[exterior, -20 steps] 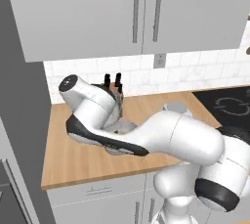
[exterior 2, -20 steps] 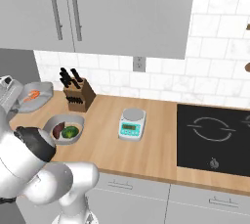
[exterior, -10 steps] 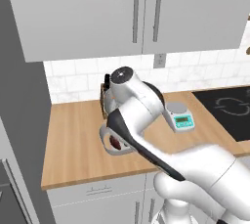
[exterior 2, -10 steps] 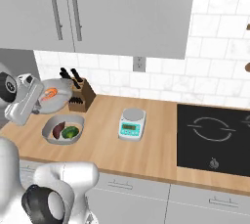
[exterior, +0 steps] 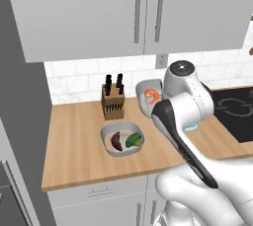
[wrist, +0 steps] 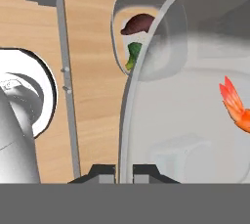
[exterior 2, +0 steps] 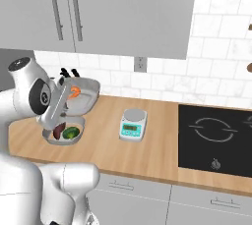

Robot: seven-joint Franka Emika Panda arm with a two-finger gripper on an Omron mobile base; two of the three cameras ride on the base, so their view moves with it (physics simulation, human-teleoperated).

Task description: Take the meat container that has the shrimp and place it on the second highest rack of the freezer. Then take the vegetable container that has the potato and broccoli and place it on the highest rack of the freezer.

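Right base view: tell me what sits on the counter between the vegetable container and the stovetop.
A small kitchen scale stands on the wooden counter between the vegetable container and the black stovetop; the rest of that stretch is bare wood.

No text, label, brand or number can be read anywhere. The scale (exterior 2: 133, 124) has a small display, but its screen is too small and blurred to show digits. The hob (exterior 2: 215, 138) bears only thin curved ring marks and a tiny symbol, no legible writing.
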